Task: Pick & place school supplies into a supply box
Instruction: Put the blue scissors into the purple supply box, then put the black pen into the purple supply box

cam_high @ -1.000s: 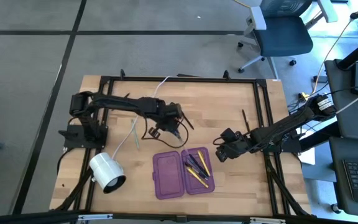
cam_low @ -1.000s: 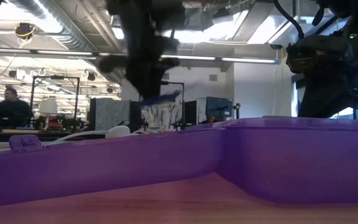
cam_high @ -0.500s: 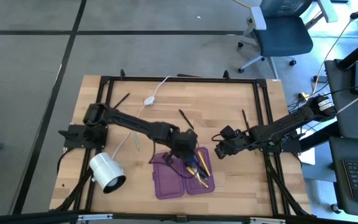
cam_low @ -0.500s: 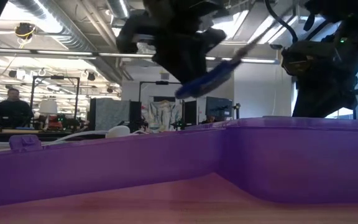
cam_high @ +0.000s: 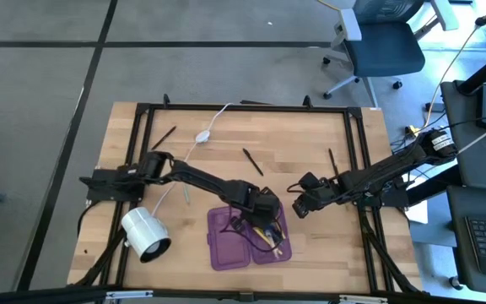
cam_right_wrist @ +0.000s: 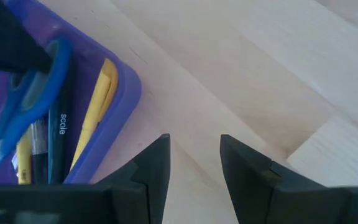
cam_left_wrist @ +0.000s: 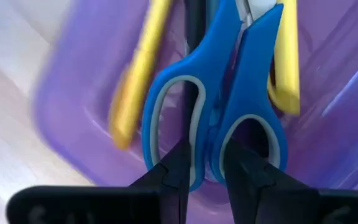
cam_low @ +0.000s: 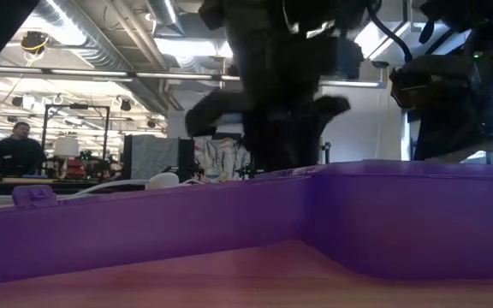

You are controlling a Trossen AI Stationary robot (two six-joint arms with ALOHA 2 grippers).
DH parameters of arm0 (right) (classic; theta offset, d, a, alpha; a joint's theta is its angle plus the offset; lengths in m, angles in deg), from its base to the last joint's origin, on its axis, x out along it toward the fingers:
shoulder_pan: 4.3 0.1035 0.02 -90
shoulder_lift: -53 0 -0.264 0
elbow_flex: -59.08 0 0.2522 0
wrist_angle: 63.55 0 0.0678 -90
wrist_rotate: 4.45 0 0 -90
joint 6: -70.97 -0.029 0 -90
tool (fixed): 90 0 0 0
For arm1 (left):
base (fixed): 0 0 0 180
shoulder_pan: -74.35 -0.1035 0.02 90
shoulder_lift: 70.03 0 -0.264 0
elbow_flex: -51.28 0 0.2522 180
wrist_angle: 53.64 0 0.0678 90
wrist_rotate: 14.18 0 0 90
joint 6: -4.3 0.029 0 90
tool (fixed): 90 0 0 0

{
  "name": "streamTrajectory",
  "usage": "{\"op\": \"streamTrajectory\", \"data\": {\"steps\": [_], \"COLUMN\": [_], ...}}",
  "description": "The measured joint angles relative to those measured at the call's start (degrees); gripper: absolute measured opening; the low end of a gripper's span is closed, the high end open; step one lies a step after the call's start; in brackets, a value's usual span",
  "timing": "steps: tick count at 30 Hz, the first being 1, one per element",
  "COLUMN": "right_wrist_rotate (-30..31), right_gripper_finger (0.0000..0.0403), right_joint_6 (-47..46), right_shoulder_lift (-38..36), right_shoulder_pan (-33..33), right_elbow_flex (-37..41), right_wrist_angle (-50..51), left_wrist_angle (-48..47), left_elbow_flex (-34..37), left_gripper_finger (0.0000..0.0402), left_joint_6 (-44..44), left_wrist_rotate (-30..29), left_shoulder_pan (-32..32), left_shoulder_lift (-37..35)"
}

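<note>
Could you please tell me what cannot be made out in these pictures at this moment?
- Low view: the supply box wall hides its contents.
- High view: the left gripper covers the scissors.
- Left wrist view: the scissors' blades are cut off by the picture's edge.

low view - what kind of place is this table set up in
Most likely an open-plan lab or workshop-style office. The low view shows exposed ceiling ducts with strip lights, and a person seated at a cluttered bench in the background. From above, a rolling office chair stands on grey concrete beside the wooden table.
</note>
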Motion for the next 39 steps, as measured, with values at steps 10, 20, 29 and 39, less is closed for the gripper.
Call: {"op": "streamTrajectory", "data": {"steps": [10,20,29,39], "right_wrist_rotate": [-1.4,-1.5,3.4,1.6], "right_gripper_finger": [0.0143,0.0143,0.0143,0.0143], "right_joint_6": [0.1,0.0,-6.2,-19.7], "right_shoulder_lift": [0.0,0.0,-0.9,-0.9], "right_shoulder_pan": [0.0,0.0,0.0,-2.0], "right_elbow_flex": [0.0,-0.7,-9.6,-13.2], "right_wrist_angle": [0.5,0.7,23.2,46.9], "left_wrist_angle": [-2.2,-3.1,-5.6,2.2], "left_elbow_flex": [-0.2,-0.1,-0.1,11.9], "left_gripper_finger": [0.0098,0.0144,0.0164,0.0147], "left_joint_6": [-2.9,-2.3,-5.1,-13.0], "left_wrist_rotate": [-0.9,-0.4,2.3,17.2], "left_shoulder_pan": [-0.1,-0.1,-2.8,-14.6], "left_shoulder_lift": [0.7,-1.1,-8.8,-27.2]}}
